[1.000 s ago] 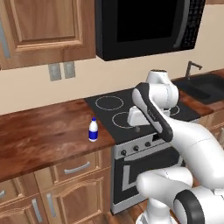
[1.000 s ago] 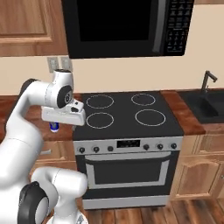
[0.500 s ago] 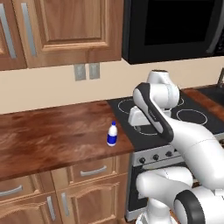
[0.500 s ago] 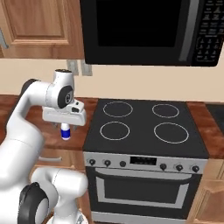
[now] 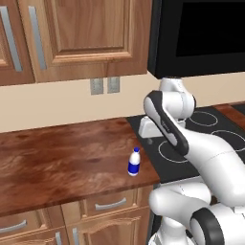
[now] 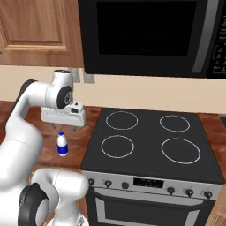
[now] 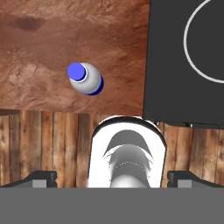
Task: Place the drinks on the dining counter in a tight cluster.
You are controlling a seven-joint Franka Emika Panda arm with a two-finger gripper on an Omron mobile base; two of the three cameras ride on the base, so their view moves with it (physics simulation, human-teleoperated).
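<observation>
Bottle: a small white bottle with blue cap and label point(image 5: 134, 162) stands upright on the wood worktop point(image 5: 57, 167), near its front edge and just beside the black stovetop point(image 5: 191, 139).
Left base view: shows the long stretch of worktop running left of the bottle, the upper cabinets point(image 5: 72, 38) with wall outlets point(image 5: 104, 86) beneath them, and drawers point(image 5: 110, 205) under the worktop; the arm crosses in front of the stove.
Right base view: shows all four burner rings of the stovetop point(image 6: 150, 141), the oven's knob panel point(image 6: 150, 182) and the dark microwave point(image 6: 150, 35) above; the bottle point(image 6: 62, 144) sits left of the stove, below the hand.
Hand view: looks straight down on the bottle point(image 7: 85, 78), its blue cap toward the camera, with the worktop edge, the plank floor point(image 7: 48, 144) below it, and one corner of the stovetop point(image 7: 188, 61).
Claw: the gripper point(image 6: 64, 128) hangs higher than the worktop, out over the floor in front of the bottle and slightly to its right, well clear of it; its two dark tips sit far apart at the bottom corners of the hand view, jaws fully spread, holding and touching nothing.
</observation>
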